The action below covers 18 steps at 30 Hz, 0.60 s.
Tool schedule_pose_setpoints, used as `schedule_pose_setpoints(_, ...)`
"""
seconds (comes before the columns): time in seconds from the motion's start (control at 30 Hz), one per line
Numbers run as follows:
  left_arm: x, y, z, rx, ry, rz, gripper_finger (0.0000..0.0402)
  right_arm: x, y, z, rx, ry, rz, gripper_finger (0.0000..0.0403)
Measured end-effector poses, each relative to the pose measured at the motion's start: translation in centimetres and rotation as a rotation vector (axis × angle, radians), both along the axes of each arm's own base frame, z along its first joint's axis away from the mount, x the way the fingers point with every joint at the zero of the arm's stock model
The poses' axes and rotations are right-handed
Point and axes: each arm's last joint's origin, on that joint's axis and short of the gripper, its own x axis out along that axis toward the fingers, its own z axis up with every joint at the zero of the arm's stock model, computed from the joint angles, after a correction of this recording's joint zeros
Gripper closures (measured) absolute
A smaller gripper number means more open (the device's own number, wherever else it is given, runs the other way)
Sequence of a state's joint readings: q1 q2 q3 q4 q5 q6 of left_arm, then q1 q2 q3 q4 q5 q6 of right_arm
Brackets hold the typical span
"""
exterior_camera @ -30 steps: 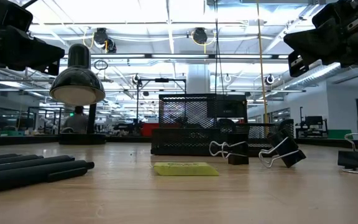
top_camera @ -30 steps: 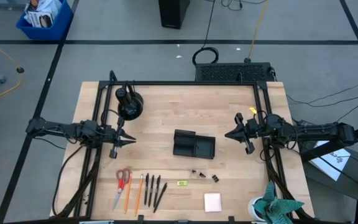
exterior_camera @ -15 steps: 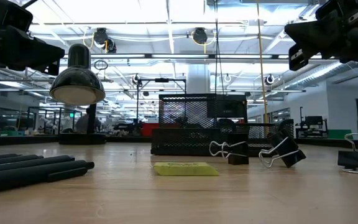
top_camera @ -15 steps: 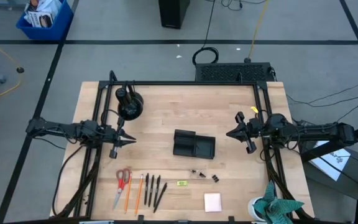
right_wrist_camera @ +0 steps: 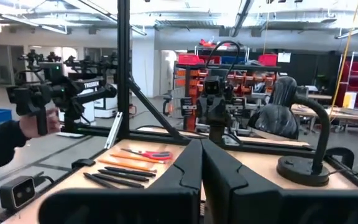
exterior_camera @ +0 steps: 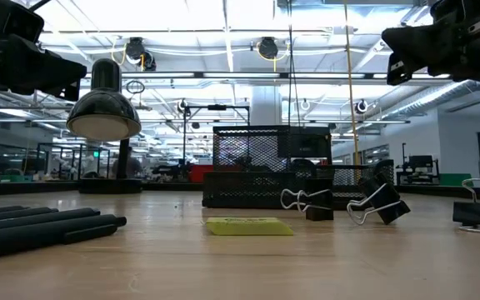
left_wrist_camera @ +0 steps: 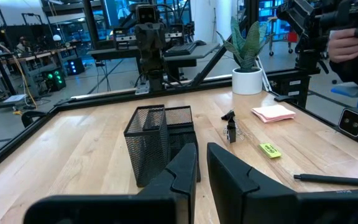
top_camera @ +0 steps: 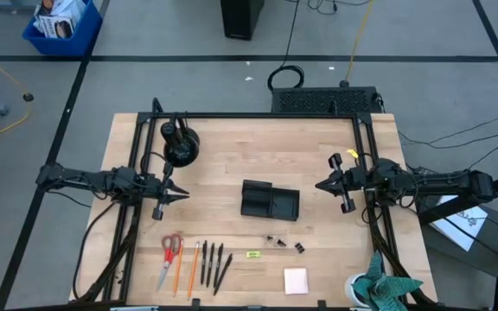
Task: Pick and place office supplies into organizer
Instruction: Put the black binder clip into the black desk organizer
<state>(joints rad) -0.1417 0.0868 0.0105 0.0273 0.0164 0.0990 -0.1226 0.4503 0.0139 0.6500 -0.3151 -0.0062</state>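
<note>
Two arms are waiting over the tabletop point(top_camera: 232, 164) from overhead, the left gripper point(top_camera: 173, 196) and the right gripper point(top_camera: 325, 185) hovering on either side of the organizer point(top_camera: 269, 200), well apart from it. Along the near edge you are seeing the red-handled scissors point(top_camera: 170, 250), the orange pencils point(top_camera: 194, 269), the black pens point(top_camera: 214, 263), the yellow-green tag point(top_camera: 252, 254), the clips point(top_camera: 285, 243) and the pink notepad point(top_camera: 296, 280), none yet in the tray.

From table height, the tag point(exterior_camera: 248, 226) and clips point(exterior_camera: 344, 204) are lying in front of the organizer point(exterior_camera: 265, 179). The clips are looking small, hard and likely to skid; you are probably best pinching a wire loop. The pens look light, stiff and apt to roll, so take one mid-shaft.

From the left wrist, the jaws are standing a narrow slit apart, holding nothing.

From the right wrist, the jaws are pressing fully together, empty.
</note>
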Motion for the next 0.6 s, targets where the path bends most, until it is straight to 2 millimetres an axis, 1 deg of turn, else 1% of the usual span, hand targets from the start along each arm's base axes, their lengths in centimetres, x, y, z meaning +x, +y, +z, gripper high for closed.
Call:
schedule_pose_setpoints(0.17, 0.0, 0.0, 0.1, 0.008, -0.011, 0.002, 0.0355, -0.1, 0.0, 0.3, -0.091, -0.053, -0.019, 0.0403)
schedule_pose_setpoints(0.23, 0.0, 0.1, 0.4, 0.016, -0.048, 0.027, 0.0355, -0.1, 0.0, 0.4, -0.113, -0.066, -0.024, 0.0403)
schedule_pose_setpoints(0.3, 0.0, 0.1, 0.9, -0.012, -0.092, 0.039, 0.0355, -0.1, 0.0, 0.5, -0.133, -0.074, -0.029, 0.0403)
schedule_pose_setpoints(0.4, 0.0, 0.1, 1.5, -0.084, -0.143, 0.04, 0.0355, -0.2, 0.0, 0.9, -0.103, -0.109, -0.022, 0.0403)
schedule_pose_setpoints(0.5, -0.1, 0.1, 2.2, -0.107, -0.213, 0.038, 0.0355, -0.2, 0.2, 1.3, -0.049, -0.138, 0.008, 0.0399)
schedule_pose_setpoints(0.57, -0.1, 0.1, 2.3, -0.107, -0.223, 0.038, 0.0355, 0.0, 0.6, 1.1, -0.056, -0.112, 0.032, 0.0391)
schedule_pose_setpoints(0.6, -0.1, 0.1, 2.3, -0.108, -0.225, 0.038, 0.0355, 0.3, 0.7, 0.8, -0.061, -0.067, 0.031, 0.0384)
